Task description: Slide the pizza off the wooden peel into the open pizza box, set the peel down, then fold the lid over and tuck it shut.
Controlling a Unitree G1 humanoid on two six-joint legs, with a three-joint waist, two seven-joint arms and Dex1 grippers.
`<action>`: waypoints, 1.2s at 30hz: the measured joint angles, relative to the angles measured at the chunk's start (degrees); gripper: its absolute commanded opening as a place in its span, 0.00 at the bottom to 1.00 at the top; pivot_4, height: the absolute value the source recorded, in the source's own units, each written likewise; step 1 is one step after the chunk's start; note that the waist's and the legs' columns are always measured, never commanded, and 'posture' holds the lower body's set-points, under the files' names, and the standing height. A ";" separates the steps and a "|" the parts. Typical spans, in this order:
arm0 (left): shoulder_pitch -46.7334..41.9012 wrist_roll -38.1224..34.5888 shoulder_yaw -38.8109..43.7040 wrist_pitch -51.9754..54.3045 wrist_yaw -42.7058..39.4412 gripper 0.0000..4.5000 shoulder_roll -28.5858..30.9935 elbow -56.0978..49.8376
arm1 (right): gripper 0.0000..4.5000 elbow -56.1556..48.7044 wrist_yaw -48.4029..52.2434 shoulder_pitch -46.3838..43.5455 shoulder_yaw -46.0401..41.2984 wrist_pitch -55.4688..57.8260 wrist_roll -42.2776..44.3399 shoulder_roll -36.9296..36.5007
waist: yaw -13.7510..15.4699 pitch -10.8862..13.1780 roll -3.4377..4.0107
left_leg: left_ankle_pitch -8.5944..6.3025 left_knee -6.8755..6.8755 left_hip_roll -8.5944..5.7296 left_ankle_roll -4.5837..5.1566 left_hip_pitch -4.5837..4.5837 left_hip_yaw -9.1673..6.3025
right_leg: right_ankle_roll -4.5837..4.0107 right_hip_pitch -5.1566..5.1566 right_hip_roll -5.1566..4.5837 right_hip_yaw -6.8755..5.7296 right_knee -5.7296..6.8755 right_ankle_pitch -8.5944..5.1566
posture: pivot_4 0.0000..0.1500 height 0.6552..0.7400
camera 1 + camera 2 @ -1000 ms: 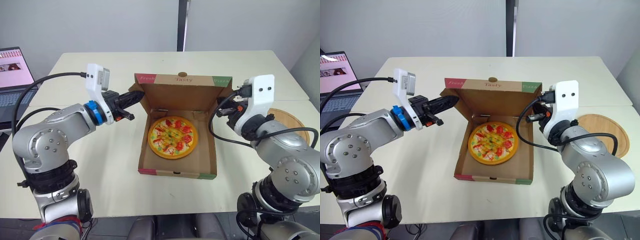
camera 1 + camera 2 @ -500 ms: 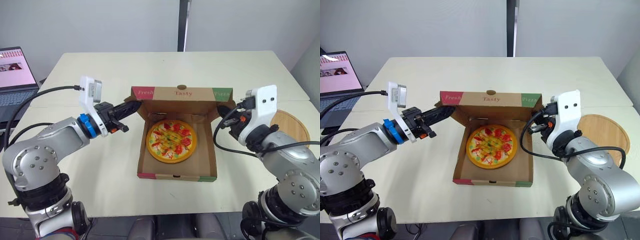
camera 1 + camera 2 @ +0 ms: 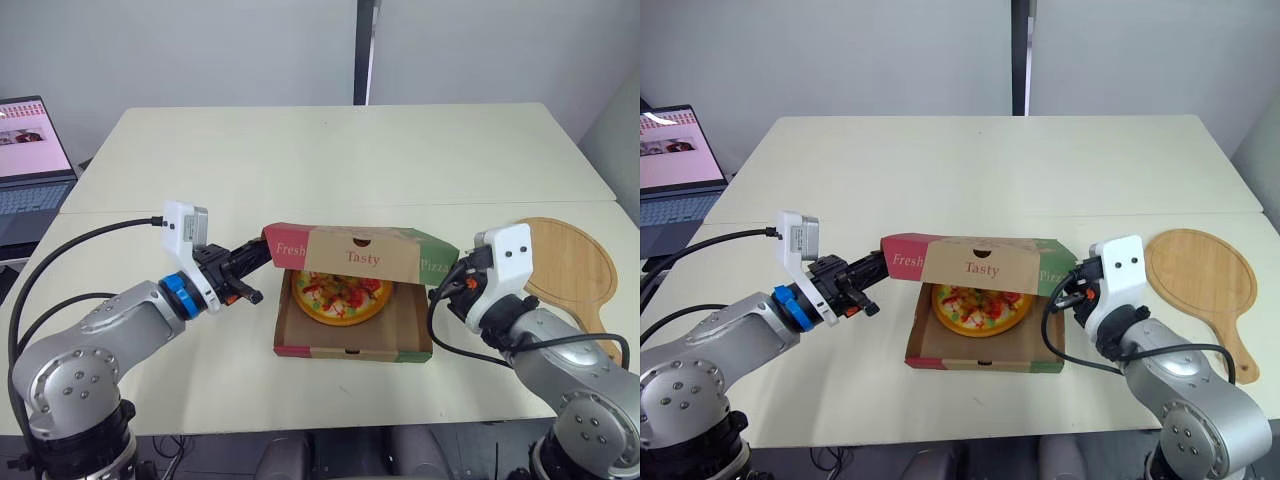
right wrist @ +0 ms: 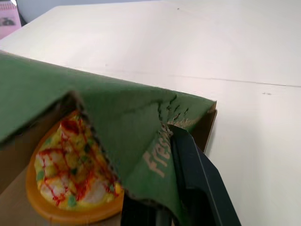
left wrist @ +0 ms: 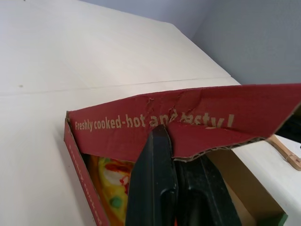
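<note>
The brown cardboard pizza box (image 3: 352, 346) sits at the near middle of the pale table (image 3: 300, 160). The round toy pizza (image 3: 340, 294) with red and yellow toppings lies inside it, and the round wooden peel (image 3: 565, 262) lies flat on the table well to the right, so the first two steps look done. A second ago the lid (image 3: 360, 254) stood upright along the box's far edge. Now it has swung forward and down and hangs tilted over the pizza, its "Tasty" front flap facing near and not yet tucked. The left gripper (image 3: 258, 258) is clamped on the lid's red side flap (image 5: 141, 120); the left wrist view shows the cardboard edge pinched between its black fingers (image 5: 154, 188). The right gripper (image 3: 1068, 290) likewise grips the green side flap (image 4: 117, 127). The fold is about halfway. What is left is probably to lower the lid flat and get the side and front flaps inside the walls; the creased flaps could catch on the rim. An open laptop (image 3: 30, 150) sits at far left.
</note>
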 measured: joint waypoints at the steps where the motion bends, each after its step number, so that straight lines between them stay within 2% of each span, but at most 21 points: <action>1: 0.66 -0.82 -0.09 -0.70 0.85 0.00 0.00 -0.28 | 0.00 0.01 -0.92 0.99 0.44 -1.58 1.32 -0.97 | 0.03 0.00 0.00 | -0.03 0.00 0.00 0.05 0.00 -0.02 | 0.00 0.01 0.00 -0.01 -0.01 0.00 | 1.00 1.00; 5: 2.03 -1.85 -1.00 -2.90 2.68 0.00 0.34 -0.66 | 0.00 0.07 -3.82 3.31 1.01 -4.98 5.42 -2.77 | 0.13 0.00 -0.01 | -0.05 0.00 0.00 0.08 -0.01 -0.02 | 0.00 0.03 0.01 -0.01 -0.03 0.00 | 1.00 1.00; 11: 3.58 -1.72 -3.54 -6.41 2.75 0.00 1.60 -0.87 | 0.46 0.15 -3.25 8.47 -3.64 -6.34 13.12 -6.39 | 0.25 -0.01 -0.01 | -0.07 0.00 -0.01 0.13 -0.02 -0.04 | 0.00 0.14 0.01 -0.03 -0.19 0.00 | 1.00 1.00; 14: 4.65 -1.39 -4.50 -8.13 2.51 0.00 2.64 -1.47 | 0.68 2.32 2.11 11.89 -10.81 -6.39 17.75 -14.71 | 0.34 0.00 -0.01 | -0.09 0.01 -0.02 0.17 0.00 -0.01 | 0.01 0.30 0.02 -0.04 -0.42 0.00 | 1.00 1.00; 18: 5.64 -0.82 -5.73 -10.01 1.97 0.00 3.43 -1.62 | 0.68 6.39 12.17 16.63 -19.66 -7.41 24.32 -26.07 | 0.46 0.01 -0.03 | -0.11 -0.02 0.07 0.22 0.17 0.01 | 0.00 0.52 0.09 -0.07 -0.45 -0.01 | 1.00 1.00; 21: 6.30 -0.39 -6.14 -11.22 1.55 0.00 4.03 -1.60 | 0.68 10.99 17.19 15.68 -24.39 -8.95 27.25 -32.58 | 0.32 0.04 -0.09 | -0.20 -0.05 0.10 0.37 0.77 0.09 | -0.02 1.12 0.09 -0.05 -0.57 -0.07 | 1.00 1.00; 24: 6.89 -0.14 -6.57 -12.22 1.42 0.00 4.60 -1.53 | 0.55 16.77 17.53 8.39 -25.56 -10.75 28.55 -36.08 | 0.30 0.04 -0.09 | -0.21 -0.04 0.12 0.39 0.82 0.16 | 0.01 1.15 0.09 -0.02 -0.58 -0.12 | 1.00 1.00; 27: 7.35 0.09 -7.12 -13.20 0.98 0.00 4.74 -1.45 | 0.31 21.46 16.56 -0.58 -21.77 -11.79 29.18 -38.26 | 0.32 0.04 -0.10 | -0.21 -0.05 0.12 0.38 0.79 0.13 | 0.00 1.12 0.09 -0.02 -0.57 -0.11 | 1.00 1.00; 30: 7.50 0.83 -7.54 -13.90 0.16 0.00 5.24 -1.30 | 0.06 25.21 16.23 -8.80 -14.43 -12.52 27.89 -38.83 | 0.35 0.04 -0.10 | -0.21 -0.05 0.11 0.37 0.75 0.12 | -0.01 1.08 0.08 -0.02 -0.57 -0.11 | 1.00 1.00; 31: 7.49 1.00 -7.77 -14.25 -0.04 0.00 5.38 -1.20 | 0.01 26.19 16.33 -11.45 -11.41 -12.65 27.09 -38.85 | 0.36 0.05 -0.10 | -0.20 -0.05 0.10 0.36 0.75 0.11 | -0.01 1.07 0.07 -0.02 -0.57 -0.11 | 1.00 1.00; 36: 7.66 2.13 -9.21 -15.66 -2.44 0.00 6.28 -0.61 | 0.01 27.48 19.12 -19.62 -0.23 -12.68 25.93 -38.78 | 0.52 0.05 -0.10 | -0.21 -0.05 0.08 0.36 0.70 0.06 | 0.00 1.06 0.06 -0.05 -0.60 -0.10 | 1.00 1.00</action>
